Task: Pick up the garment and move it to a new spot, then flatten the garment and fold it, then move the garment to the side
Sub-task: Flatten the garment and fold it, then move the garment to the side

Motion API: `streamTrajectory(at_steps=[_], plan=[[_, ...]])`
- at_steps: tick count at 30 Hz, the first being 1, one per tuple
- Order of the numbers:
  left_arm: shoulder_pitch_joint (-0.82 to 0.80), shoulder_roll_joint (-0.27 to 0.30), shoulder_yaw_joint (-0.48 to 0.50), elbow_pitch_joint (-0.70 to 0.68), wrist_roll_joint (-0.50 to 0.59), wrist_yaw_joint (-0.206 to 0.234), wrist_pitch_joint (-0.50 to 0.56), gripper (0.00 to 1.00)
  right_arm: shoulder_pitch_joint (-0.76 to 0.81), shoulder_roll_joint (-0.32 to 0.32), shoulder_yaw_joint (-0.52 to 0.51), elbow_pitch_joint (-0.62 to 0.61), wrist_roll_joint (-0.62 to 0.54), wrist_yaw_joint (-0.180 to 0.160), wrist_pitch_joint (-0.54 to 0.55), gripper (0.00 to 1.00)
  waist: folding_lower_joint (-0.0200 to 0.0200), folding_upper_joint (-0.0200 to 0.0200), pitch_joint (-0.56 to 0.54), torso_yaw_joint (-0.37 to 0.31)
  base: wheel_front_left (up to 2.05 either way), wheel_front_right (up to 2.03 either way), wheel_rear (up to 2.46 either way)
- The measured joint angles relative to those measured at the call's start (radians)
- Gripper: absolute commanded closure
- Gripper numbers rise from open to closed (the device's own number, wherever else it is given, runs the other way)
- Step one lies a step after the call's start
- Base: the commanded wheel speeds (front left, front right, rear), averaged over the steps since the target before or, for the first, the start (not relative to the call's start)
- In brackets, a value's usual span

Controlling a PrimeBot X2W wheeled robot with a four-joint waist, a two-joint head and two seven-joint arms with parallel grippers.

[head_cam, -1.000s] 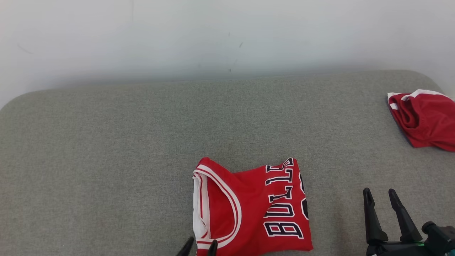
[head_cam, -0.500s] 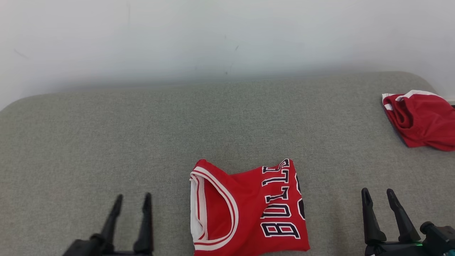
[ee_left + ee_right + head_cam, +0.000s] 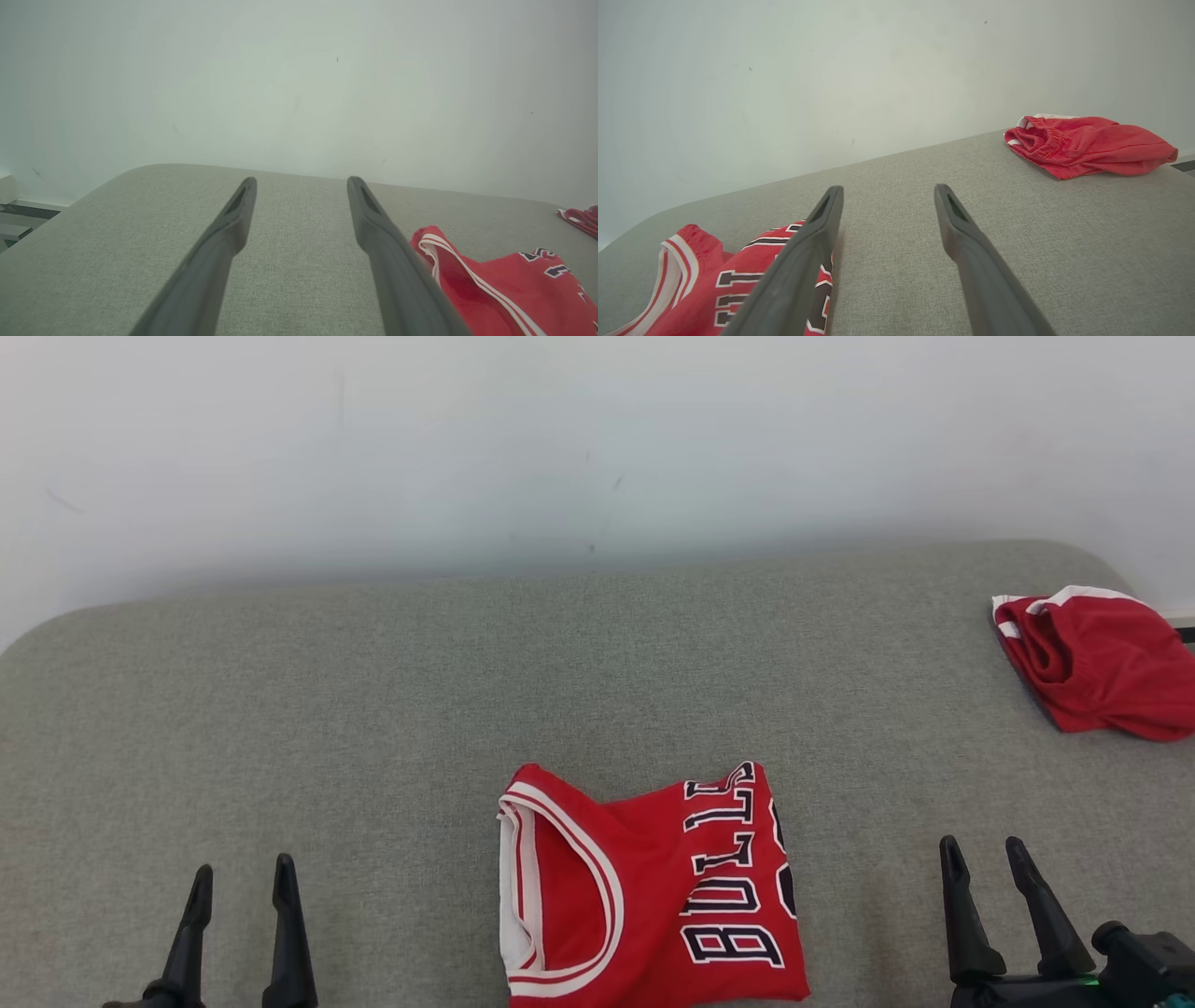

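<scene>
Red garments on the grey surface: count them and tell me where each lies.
2. The folded Bulls jersey lies at the near middle of the grey surface; the crumpled red garment lies at its far right edge. None looks hidden.

Jersey (image 3: 653, 896): on bench (image 3: 373, 709), front centre, between left hand (image 3: 243, 865) and right hand (image 3: 981, 843).
Shorts (image 3: 1092, 663): far right on bench, behind right hand.

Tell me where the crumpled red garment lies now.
In the head view, the crumpled red garment lies at the far right edge of the grey cushion, beyond the right gripper, apart from the folded jersey.
</scene>
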Motion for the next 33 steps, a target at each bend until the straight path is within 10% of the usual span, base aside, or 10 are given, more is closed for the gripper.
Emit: streamTrajectory(at_steps=[33], plan=[[0.018,-0.063,0.085,0.071,0.108,-0.070,0.000,0.00,0.013,0.018,0.049,-0.053,-0.091,0.000,-0.001,0.00,0.0000,0.0000,-0.020,0.011,0.00,0.00,0.00]])
